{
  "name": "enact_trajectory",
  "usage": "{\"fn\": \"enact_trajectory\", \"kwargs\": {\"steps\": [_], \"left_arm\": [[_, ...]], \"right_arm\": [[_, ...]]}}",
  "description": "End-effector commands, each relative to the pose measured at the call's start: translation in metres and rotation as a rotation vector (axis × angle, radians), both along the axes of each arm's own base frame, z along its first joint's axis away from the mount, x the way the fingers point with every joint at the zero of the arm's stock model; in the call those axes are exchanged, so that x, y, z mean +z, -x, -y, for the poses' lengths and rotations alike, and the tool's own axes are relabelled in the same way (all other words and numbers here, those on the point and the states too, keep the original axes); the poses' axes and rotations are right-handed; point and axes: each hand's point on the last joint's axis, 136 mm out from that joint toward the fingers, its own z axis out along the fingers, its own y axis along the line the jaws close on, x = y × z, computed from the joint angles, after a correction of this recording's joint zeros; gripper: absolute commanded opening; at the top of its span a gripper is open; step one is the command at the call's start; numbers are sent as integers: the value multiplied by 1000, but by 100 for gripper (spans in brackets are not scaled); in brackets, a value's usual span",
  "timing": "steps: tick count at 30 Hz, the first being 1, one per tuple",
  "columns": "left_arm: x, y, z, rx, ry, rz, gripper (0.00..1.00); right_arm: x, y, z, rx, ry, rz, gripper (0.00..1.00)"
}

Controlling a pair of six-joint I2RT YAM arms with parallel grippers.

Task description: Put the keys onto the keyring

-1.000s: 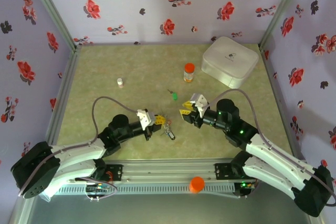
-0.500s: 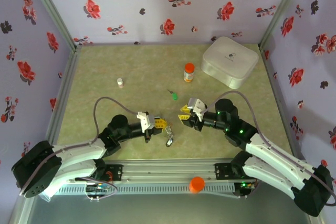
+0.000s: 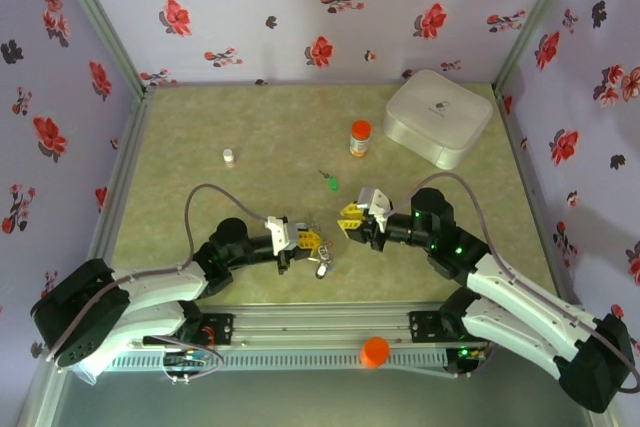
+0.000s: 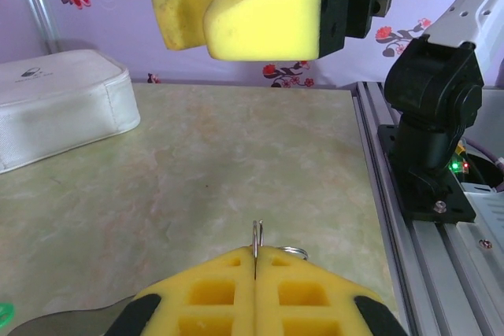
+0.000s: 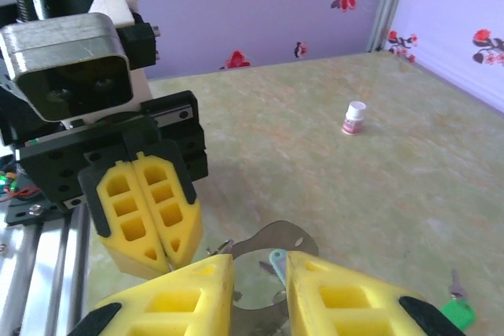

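Observation:
My left gripper (image 3: 309, 239) is shut on the keyring (image 4: 256, 237), whose thin metal wire sticks up edge-on between the yellow pads. A small bunch of keys (image 3: 322, 268) dangles below it. My right gripper (image 3: 348, 220) faces the left one from close by, its pads (image 4: 236, 5) just above and beyond the keyring. Its jaws (image 5: 260, 289) stand narrowly apart with nothing between them. The left gripper's shut pads (image 5: 150, 210) sit just left of them. A green-tagged key (image 3: 330, 183) lies alone on the table.
An orange-capped bottle (image 3: 360, 137) and a white case (image 3: 438, 117) stand at the back right. A small white vial (image 3: 228, 157) stands back left. The aluminium rail (image 3: 320, 332) with the arm bases runs along the near edge, with an orange cap (image 3: 375, 350) on it.
The two grippers have drawn closer together. The left one slid right and nearer with the keyring. The right jaws have narrowed.

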Motion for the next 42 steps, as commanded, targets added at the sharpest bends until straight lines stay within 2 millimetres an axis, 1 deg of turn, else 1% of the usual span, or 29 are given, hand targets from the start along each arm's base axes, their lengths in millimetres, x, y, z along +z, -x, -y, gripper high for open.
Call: {"fn": "enact_trajectory", "kwargs": {"steps": [1,5,10,15,21,26,31,37,40,41,42], "left_arm": [[19,3,2,-29,62,69,0],[20,4,2,-32,64,71,0],[19,4,2,-32,62,72,0],[18,3,2,-32,59,68,0],[20,4,2,-32,67,69,0],[20,4,2,-33,67,65,0],[20,4,2,-32,68,66,0],[21,4,2,-33,70,65,0],[20,-1,1,-4,64,56,0],[18,-3,1,9,56,49,4],[16,-4,0,17,46,43,13]], "right_arm": [[-1,13,-7,91,-16,-72,23],[-12,21,-13,154,17,-141,22],[-16,27,-20,208,33,-176,25],[-20,28,-25,224,39,-186,26],[-27,29,-32,235,66,-181,25],[-35,29,-34,238,93,-191,20],[-39,30,-36,243,106,-197,14],[-39,33,-38,263,104,-199,0],[-38,34,-36,263,117,-188,0],[-38,33,-35,257,123,-181,0],[-37,33,-34,249,132,-169,0]]}}
